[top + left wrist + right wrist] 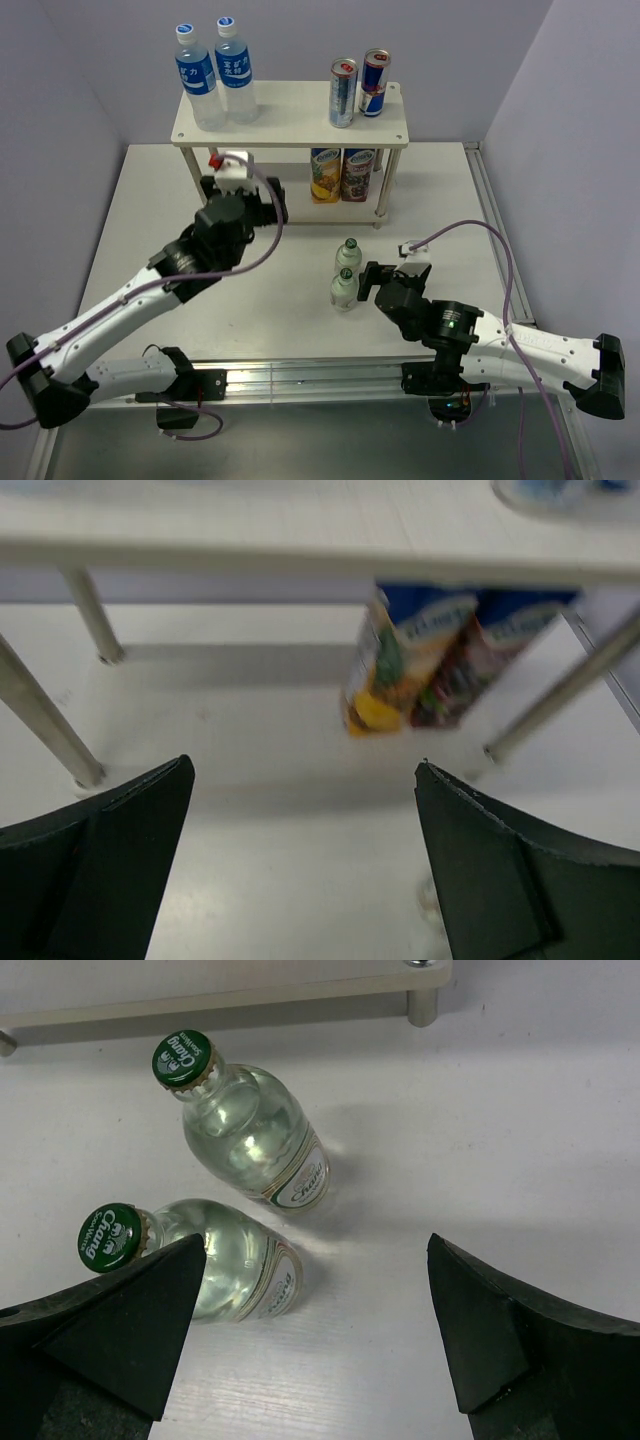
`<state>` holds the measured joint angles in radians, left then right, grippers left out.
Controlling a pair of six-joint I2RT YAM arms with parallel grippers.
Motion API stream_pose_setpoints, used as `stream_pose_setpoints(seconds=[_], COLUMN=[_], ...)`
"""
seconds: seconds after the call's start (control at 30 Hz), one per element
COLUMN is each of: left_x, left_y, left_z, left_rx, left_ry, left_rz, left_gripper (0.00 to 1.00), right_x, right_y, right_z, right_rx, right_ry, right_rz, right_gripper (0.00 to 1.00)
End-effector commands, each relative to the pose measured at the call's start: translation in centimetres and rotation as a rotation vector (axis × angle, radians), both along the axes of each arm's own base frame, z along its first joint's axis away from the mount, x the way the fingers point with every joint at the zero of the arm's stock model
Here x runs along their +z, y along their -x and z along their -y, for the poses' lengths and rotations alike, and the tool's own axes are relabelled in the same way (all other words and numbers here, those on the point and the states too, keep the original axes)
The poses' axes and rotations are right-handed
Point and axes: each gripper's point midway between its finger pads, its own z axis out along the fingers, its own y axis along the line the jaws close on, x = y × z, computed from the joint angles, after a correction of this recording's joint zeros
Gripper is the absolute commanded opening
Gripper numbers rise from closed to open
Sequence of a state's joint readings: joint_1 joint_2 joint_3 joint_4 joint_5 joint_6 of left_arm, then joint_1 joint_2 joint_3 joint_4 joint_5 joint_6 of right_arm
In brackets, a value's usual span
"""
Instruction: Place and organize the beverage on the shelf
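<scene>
**Shelf partly stocked; two bottles left.**
The shelf (290,115) holds two water bottles (215,75), two cans (358,88) and two juice cartons (342,175). Two glass bottles (345,288) stand on the table (150,210) in front of it. The left gripper (303,770) faces the lower tier and the right gripper (316,1243) is beside the glass bottles, both with jaws released and empty.

The white table (500,1110) is carrying two upright clear glass bottles with green caps. The nearer bottle (240,1265) is sitting beside the left finger of my right claw (315,1245), the farther bottle (255,1145) just ahead of it. The cream two-tier shelf (300,540) is standing on silver legs ahead of my left claw (302,768).
</scene>
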<state>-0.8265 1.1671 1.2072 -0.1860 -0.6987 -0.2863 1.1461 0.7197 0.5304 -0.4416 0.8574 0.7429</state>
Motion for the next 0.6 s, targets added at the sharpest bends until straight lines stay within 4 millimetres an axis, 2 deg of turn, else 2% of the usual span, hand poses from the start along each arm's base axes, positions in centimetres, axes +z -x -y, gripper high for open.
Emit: stream_pose_setpoints(seconds=[0.0,0.03,0.07,0.13,0.17,0.23,0.27,0.3,0.37,0.47,0.57], left_x=[-2.3,-2.9,-4.9,-5.3,-8.2,-7.5,-9.5,-10.3,-12.6,-14.4,-15.6], left_y=[4.9,6.0,7.8,10.6,11.7,14.7,15.4,16.5,17.3,18.9,19.6], left_z=[2.4,3.1,3.8,6.3,6.7,9.0,9.5,10.3,11.4,13.1,14.3], left_rx=[-0.205,-0.262,-0.344,-0.545,-0.597,-0.789,-0.828,-0.877,-0.925,-0.988,-1.017], left_ry=[0.093,0.108,0.115,0.160,0.136,0.192,0.174,0.168,0.143,0.122,0.133], left_rz=[-0.025,-0.030,-0.049,-0.033,-0.072,-0.026,-0.047,-0.055,-0.079,-0.097,-0.102], left_gripper=[0.99,0.99,0.99,0.99,0.99,0.99,0.99,0.99,0.99,0.99,0.99], right_x=[0.6,0.6,0.7,0.8,1.0,1.2,1.5,1.6,1.8,1.8,1.6], right_y=[-0.3,-0.4,-0.4,-0.5,-0.5,-0.5,-0.5,-0.5,-0.4,-0.4,-0.4], right_z=[0.4,0.6,0.6,1.0,1.2,1.7,1.9,2.1,2.2,2.3,2.3], right_rx=[-0.041,-0.049,-0.054,-0.072,-0.084,-0.104,-0.119,-0.126,-0.128,-0.131,-0.135], right_ry=[-0.033,-0.031,-0.036,-0.038,-0.053,-0.060,-0.085,-0.088,-0.098,-0.097,-0.088], right_rz=[0.035,0.037,0.040,0.049,0.055,0.064,0.068,0.070,0.072,0.066,0.058], right_gripper=[0.98,0.98,0.98,0.98,0.98,0.99,0.99,0.99,0.99,0.99,0.99])
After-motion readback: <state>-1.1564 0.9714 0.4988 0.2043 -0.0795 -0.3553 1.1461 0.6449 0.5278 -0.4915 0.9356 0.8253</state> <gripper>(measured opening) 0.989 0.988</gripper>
